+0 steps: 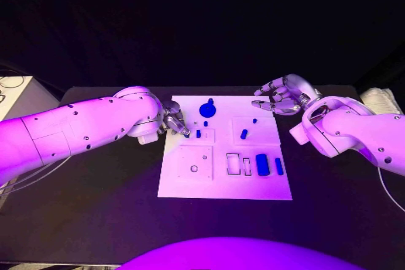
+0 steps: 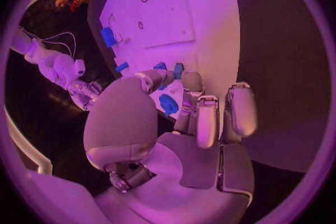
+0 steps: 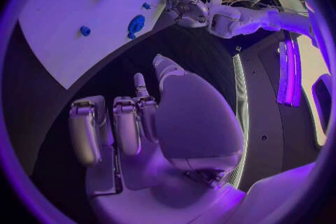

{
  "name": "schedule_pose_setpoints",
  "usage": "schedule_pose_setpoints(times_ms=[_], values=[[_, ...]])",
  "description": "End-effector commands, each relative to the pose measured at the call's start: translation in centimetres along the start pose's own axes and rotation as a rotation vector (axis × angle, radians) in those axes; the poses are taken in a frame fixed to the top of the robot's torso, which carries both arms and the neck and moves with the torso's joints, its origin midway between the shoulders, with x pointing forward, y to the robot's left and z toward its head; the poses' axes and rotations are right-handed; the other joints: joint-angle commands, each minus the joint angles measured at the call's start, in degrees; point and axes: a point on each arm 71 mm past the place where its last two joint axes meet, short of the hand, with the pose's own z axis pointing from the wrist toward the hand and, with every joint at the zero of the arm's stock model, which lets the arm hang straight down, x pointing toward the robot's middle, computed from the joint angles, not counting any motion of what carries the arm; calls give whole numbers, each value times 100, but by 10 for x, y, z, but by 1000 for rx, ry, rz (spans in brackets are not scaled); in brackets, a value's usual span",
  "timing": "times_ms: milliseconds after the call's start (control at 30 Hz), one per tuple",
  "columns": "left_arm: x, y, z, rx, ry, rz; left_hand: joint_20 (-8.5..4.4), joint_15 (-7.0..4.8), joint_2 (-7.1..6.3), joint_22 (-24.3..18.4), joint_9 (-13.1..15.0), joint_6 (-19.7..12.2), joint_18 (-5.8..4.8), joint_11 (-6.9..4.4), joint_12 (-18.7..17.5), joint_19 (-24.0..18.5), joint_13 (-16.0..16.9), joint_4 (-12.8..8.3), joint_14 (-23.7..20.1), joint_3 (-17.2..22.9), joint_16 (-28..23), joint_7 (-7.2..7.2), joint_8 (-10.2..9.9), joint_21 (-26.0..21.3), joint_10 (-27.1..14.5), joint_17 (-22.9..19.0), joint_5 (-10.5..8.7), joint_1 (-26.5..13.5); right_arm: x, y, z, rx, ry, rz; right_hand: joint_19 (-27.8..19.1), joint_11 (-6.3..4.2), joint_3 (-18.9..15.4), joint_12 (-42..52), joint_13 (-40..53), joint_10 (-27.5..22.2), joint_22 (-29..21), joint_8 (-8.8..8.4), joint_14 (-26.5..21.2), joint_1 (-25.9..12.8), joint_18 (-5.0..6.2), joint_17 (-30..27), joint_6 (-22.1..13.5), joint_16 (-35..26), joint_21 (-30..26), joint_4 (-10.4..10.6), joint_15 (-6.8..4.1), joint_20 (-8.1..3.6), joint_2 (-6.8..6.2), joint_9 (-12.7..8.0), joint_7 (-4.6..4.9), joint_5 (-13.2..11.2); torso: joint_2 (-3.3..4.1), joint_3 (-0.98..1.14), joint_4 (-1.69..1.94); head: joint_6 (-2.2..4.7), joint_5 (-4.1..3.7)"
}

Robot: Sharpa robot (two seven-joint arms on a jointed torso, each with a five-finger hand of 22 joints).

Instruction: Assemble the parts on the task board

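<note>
The white task board (image 1: 225, 182) lies mid-table. On its far part stand a round blue part (image 1: 208, 110) and several small blue pegs (image 1: 244, 133); a thick blue cylinder (image 1: 263, 164) and a slim blue piece (image 1: 278, 166) lie near its right edge. My left hand (image 1: 175, 122) hovers over the board's far left edge, fingertips close to two small pegs (image 2: 178, 70); the round part (image 2: 168, 104) stands beyond and to the right of its fingers. I see a small blue peg gripped in it. My right hand (image 1: 282, 96) hangs off the board's far right corner, fingers loosely bent and holding nothing.
The board (image 3: 84, 0) has square and slotted recesses (image 1: 233, 162) and a plate with two round holes (image 1: 205, 159) on its near half. A white box (image 1: 17, 97) stands at the table's left edge, and a pale object (image 1: 381, 99) lies at the far right.
</note>
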Motion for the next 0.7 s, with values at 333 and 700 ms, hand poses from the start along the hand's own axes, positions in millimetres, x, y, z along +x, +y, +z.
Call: schedule_pose_setpoints(times_ms=[333,700], values=[[4,-5,3,0,22,27,-16,-35,40,4,8,52,-89,-8,-24,10,-8,-1264,522,1244,22,-5,17,9,6,1293,39,1,1,1,0,-6,13,-3,568,18,37,5,1135,215,1462,23,528,-75,-64,1235,7,-40,-19,-7,28,0,0,-4,-12,16,6,-1,-1,-9,-10],[11,-11,5,12,56,30,-17,-31,20,-17,10,53,-86,-5,-9,-10,33,-1239,531,1195,30,-4,7,-3,47,1316,8,-79,1,1,0,-6,13,-3,568,18,37,5,1135,215,1462,23,528,-75,-64,1235,7,-40,-19,-7,28,0,0,-4,-12,16,2,1,-2,-47,-23]])
